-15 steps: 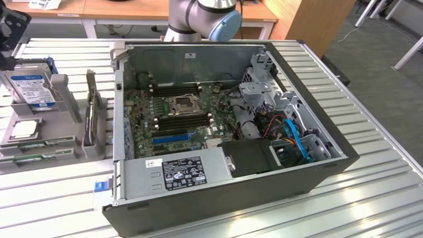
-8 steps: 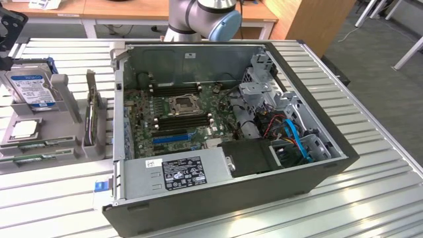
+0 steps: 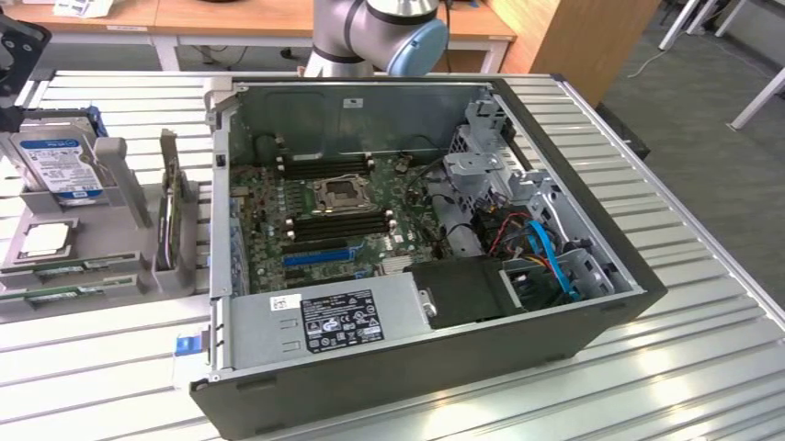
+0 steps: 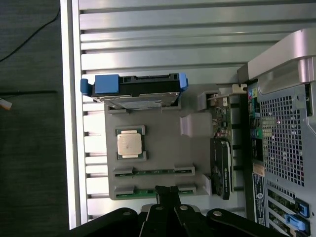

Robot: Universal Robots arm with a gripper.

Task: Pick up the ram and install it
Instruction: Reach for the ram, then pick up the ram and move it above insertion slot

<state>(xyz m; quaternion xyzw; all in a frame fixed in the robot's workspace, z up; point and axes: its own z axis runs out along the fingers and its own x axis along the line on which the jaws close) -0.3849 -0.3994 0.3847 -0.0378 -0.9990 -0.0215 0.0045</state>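
One ram stick, long, thin and green, sits level in a gray tray on the table, its ends held in the tray's clips. A second ram stick lies parallel just beside it, along the tray's outer edge, its middle hidden in the wrist view.

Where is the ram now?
The ram lies in the grey holder on the exterior view's left, beside the open computer case; a second stick and a processor are its neighbours.
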